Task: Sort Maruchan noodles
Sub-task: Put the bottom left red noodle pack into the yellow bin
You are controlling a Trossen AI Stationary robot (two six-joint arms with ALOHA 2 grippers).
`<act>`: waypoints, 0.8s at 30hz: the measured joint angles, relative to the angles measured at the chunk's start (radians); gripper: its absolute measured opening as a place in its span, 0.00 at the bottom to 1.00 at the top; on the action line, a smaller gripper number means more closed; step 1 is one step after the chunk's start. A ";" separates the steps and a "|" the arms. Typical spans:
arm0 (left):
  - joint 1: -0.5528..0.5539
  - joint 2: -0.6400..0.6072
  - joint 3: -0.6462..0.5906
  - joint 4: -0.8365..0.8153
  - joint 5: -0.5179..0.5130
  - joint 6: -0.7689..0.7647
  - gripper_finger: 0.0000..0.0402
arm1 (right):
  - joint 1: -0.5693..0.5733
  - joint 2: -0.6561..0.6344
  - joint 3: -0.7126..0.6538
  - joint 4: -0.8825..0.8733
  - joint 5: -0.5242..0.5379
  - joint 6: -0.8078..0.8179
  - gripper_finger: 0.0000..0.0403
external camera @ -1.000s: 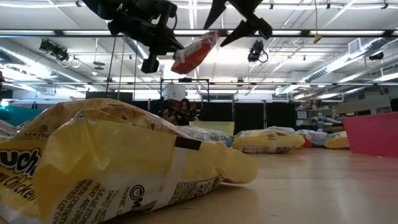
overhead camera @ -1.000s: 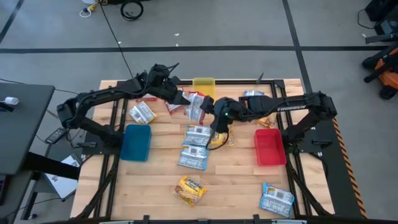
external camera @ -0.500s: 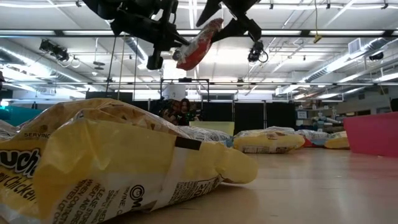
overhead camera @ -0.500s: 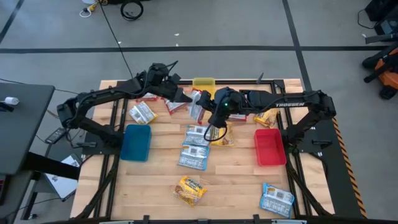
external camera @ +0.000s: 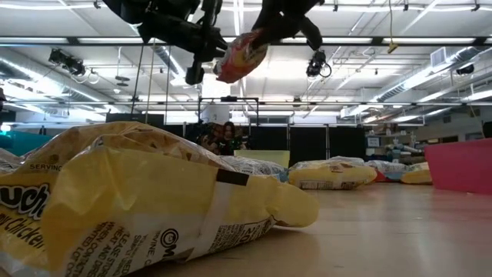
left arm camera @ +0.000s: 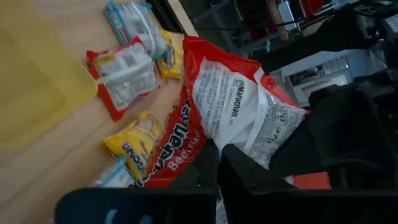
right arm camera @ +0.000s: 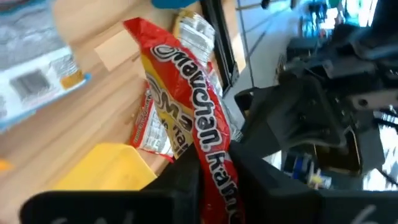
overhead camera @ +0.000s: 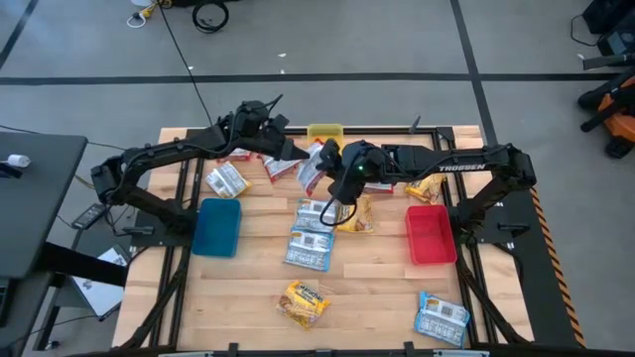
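Above the table, the red Maruchan packet (overhead camera: 311, 169) is clamped between the left gripper (overhead camera: 295, 153) and right gripper (overhead camera: 331, 171).

From my end: red packet (left arm camera: 236, 106) reads "Maruchan Inc." on its white back, "Beef Flavor" along the red edge. Right arm (overhead camera: 461, 167) says "TROSSEN". Yellow packet (external camera: 154, 200) shows "SERVING", "Chicken".

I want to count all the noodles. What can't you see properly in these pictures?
- Low view: the big yellow noodle packet up close hides most packets behind it.
- High view: the arms cover part of the red packet and the yellow bin.
- Packet printing: too small from above.
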 joint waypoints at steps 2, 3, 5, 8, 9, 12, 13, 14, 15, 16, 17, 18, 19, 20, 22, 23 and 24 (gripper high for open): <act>0.017 -0.006 0.000 0.004 0.001 0.015 0.07 | 0.007 0.000 0.000 0.010 0.021 0.056 0.16; 0.027 -0.011 0.000 0.006 0.004 0.018 0.10 | 0.012 0.000 0.000 0.011 0.033 0.082 0.16; 0.053 -0.026 0.001 0.008 0.011 0.040 0.16 | 0.020 0.000 0.000 0.013 0.043 0.138 0.16; 0.100 -0.065 0.004 0.007 0.025 0.067 0.27 | 0.027 0.000 0.008 0.001 0.039 0.252 0.16; 0.118 -0.080 0.006 0.007 0.026 0.078 0.30 | 0.029 0.000 0.008 0.000 0.035 0.294 0.16; 0.163 -0.129 0.016 0.005 0.026 0.118 0.39 | 0.029 0.000 0.008 -0.007 0.029 0.427 0.15; 0.174 -0.151 0.019 0.006 0.024 0.135 0.41 | 0.029 0.000 0.008 -0.010 0.023 0.474 0.15; 0.184 -0.174 0.019 0.006 0.023 0.151 0.43 | 0.027 0.000 0.009 -0.013 0.013 0.522 0.15; 0.191 -0.199 0.019 0.005 0.023 0.171 0.44 | 0.021 0.000 0.009 -0.018 0.005 0.571 0.15; 0.193 -0.223 0.019 0.005 0.018 0.188 0.44 | 0.012 0.000 0.009 -0.023 -0.002 0.622 0.15; 0.191 -0.248 0.019 0.005 0.006 0.198 0.45 | 0.001 0.000 0.009 -0.024 -0.017 0.670 0.15; 0.186 -0.274 0.019 0.004 -0.011 0.207 0.44 | -0.014 0.000 0.009 -0.022 -0.033 0.718 0.15; 0.179 -0.300 0.019 0.004 -0.032 0.218 0.44 | -0.032 0.000 0.009 -0.020 -0.046 0.761 0.15; 0.169 -0.326 0.019 0.005 -0.058 0.226 0.44 | -0.055 0.000 0.009 -0.014 -0.054 0.806 0.15; 0.144 -0.374 0.019 0.004 -0.109 0.249 0.43 | -0.110 0.000 0.009 -0.004 -0.068 0.887 0.15; 0.130 -0.395 0.019 0.005 -0.132 0.263 0.42 | -0.143 0.000 0.009 -0.002 -0.082 0.923 0.15; 0.114 -0.413 0.019 0.004 -0.149 0.275 0.42 | -0.176 0.004 0.009 0.001 -0.099 0.955 0.15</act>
